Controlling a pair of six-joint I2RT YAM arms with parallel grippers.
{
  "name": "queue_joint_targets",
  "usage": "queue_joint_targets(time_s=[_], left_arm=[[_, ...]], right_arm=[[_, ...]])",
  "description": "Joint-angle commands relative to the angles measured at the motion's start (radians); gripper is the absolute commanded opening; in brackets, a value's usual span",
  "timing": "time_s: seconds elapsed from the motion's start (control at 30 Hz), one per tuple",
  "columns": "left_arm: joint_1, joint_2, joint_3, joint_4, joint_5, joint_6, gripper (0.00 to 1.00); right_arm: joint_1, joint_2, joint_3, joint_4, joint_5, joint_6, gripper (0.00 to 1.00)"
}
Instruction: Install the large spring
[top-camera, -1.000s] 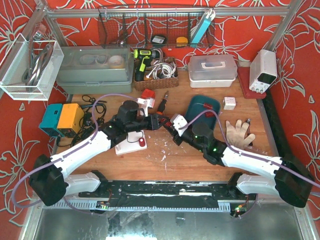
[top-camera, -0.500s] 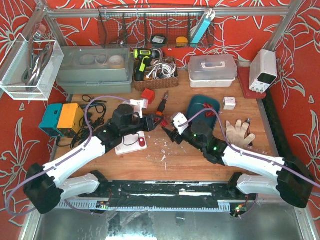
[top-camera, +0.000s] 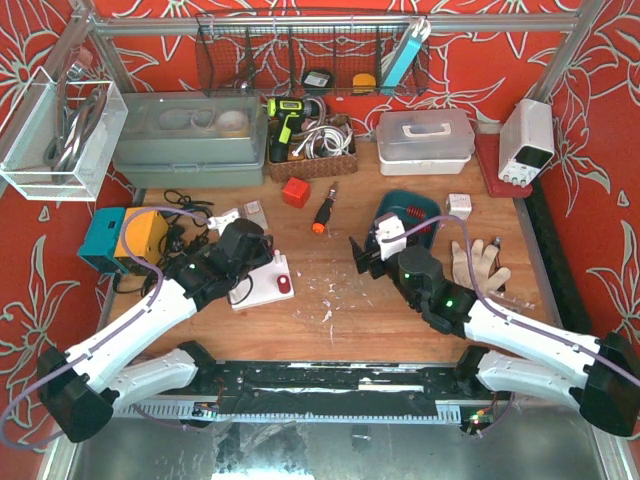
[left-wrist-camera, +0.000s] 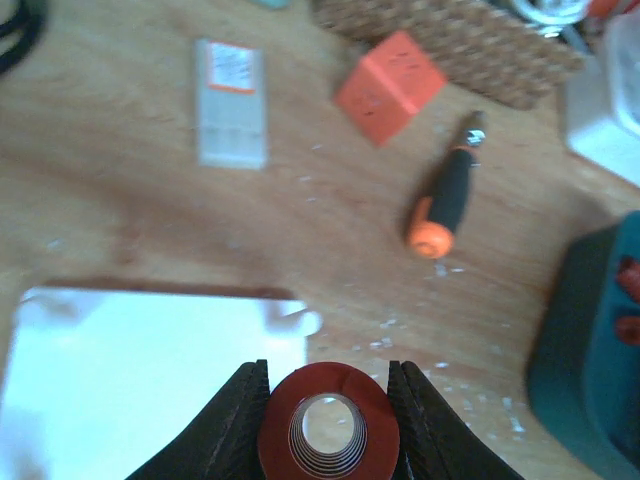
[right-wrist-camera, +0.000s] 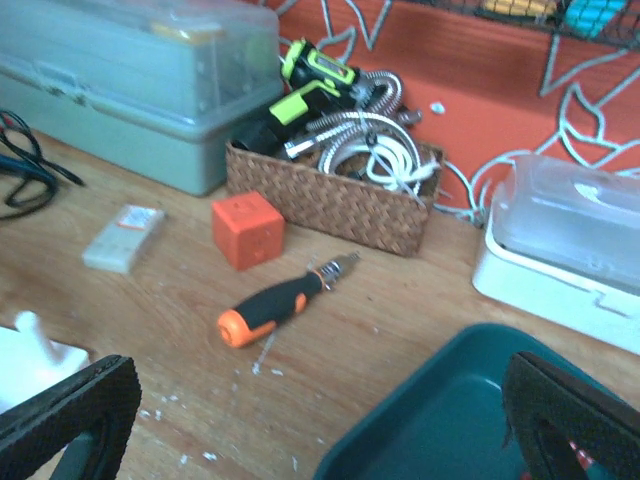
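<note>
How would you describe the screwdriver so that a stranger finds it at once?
Start at the woven basket at the back of the table. In front of it lie an orange cube and, to the cube's right, the screwdriver. It alone has a black handle with an orange end.

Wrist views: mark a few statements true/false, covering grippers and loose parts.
1. A spring sits inside the red cup between the fingers of the left gripper. True.
2. The screwdriver lies in the teal tray. False: it lies on the table.
3. The right gripper holds the screwdriver. False: it is open and empty.
4. The orange cube sits in front of the wicker basket. True.
</note>
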Motion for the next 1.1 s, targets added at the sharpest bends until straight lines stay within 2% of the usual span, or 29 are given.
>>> queue_joint_targets(time_s=[0.0,0.2,0.33,0.73,1.07], left_arm=[[0.004,-0.024,0.023,-0.240,-0.141,-0.153,0.00],[0.004,-0.101,0.019,-0.358,-0.215,-0.207,0.00],[0.003,-0.119,-0.004,-0.408,-0.198,-0.236,0.00],[0.003,-0.132,-0.101,-0.415,-0.203,-0.247,0.00],[0.003,-0.120,-0.157,-0.349,-0.210,-0.219,0.00]], right_arm=[[-0.008,0.048,-0.010,-0.037,0.113,0.028,0.99],[-0.011,0.091,0.001,-0.054,0.115,0.040,0.99],[-0.014,0.105,0.003,-0.050,0.114,0.043,0.99],[-0.020,0.114,0.002,-0.054,0.111,0.042,0.99],[-0.023,0.104,-0.003,-0.054,0.093,0.038,0.99]])
